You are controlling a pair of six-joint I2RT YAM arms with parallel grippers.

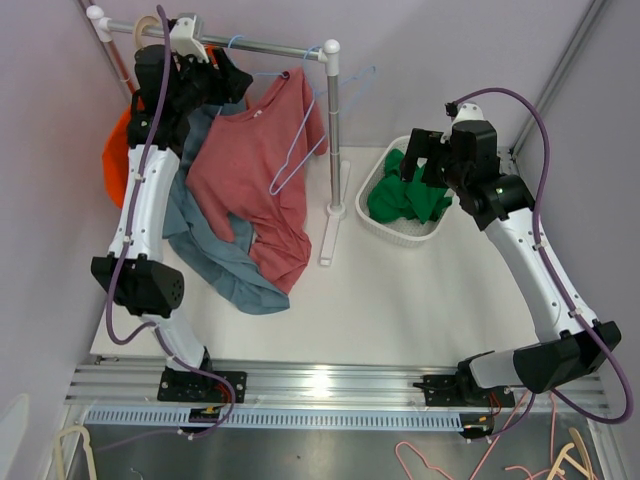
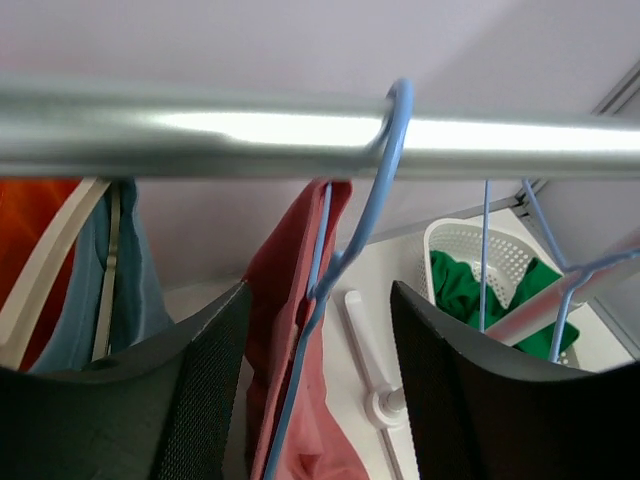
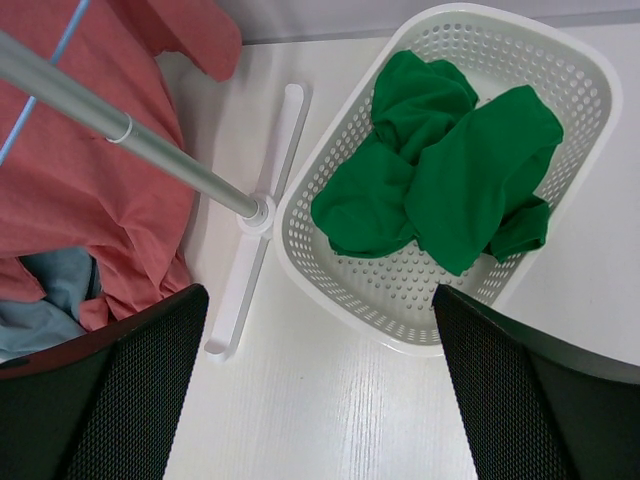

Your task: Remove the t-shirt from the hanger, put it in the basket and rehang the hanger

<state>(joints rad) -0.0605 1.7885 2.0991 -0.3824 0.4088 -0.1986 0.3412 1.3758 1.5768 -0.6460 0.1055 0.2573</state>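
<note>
T-shirt (image 1: pixel 250 170) hangs from a hanger (image 2: pixel 375 195) whose neck stands between the jaws of the open left gripper (image 2: pixel 318 300); right gripper (image 3: pixel 315 300), also open, is well apart.

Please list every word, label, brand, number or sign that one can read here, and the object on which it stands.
None: no text can be read in any view.
The red t-shirt, green cloth, white basket and rail show no print.

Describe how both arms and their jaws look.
White links on the left arm and the right arm, bulky black joint housings, and a purple cable looping alongside each. The jaws are black, with a fine mesh texture on their inner faces.
</note>
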